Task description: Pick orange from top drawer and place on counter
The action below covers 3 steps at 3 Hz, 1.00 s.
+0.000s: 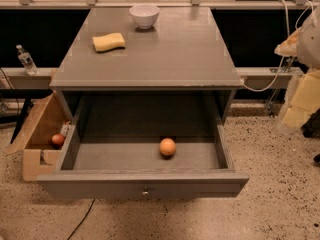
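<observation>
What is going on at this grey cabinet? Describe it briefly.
Nothing is being handled yet. The top drawer stands pulled open with the orange lying inside, untouched. The robot's gripper hangs at the right edge, away from the drawer. The counter carries a white bowl and a yellow sponge.

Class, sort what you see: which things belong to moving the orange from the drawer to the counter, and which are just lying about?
Job: orange; top drawer, open; counter; gripper, off at the right edge.
Lying about: white bowl; yellow sponge; redder fruit in cardboard box; bottle.
</observation>
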Motion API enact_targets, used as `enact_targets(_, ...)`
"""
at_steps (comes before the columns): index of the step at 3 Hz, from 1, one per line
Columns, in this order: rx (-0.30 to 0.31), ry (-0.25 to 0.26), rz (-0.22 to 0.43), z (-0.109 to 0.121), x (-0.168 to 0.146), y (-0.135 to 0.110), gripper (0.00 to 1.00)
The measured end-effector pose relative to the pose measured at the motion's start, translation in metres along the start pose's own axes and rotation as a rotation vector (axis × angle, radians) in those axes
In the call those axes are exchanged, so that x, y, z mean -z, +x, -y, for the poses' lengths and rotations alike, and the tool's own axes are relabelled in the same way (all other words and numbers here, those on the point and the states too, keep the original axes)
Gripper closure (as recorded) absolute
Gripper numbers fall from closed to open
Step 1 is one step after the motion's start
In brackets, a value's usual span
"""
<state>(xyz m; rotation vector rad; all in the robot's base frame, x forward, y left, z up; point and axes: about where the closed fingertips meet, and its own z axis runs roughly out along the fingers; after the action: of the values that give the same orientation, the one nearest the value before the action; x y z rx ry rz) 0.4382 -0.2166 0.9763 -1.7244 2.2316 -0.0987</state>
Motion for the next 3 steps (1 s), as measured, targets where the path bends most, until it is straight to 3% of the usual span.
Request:
enact_targets(1, 0.000, 0.000, 0.000, 0.000, 0.000, 0.000, 0.00)
enact_targets(2, -0.039, -0.049, 0.070, -0.005, -0.021, -0.010, 0.00)
enact_targets(3, -0.097, -0.144, 0.199, -0.016, -0.060, -0.032, 0.00)
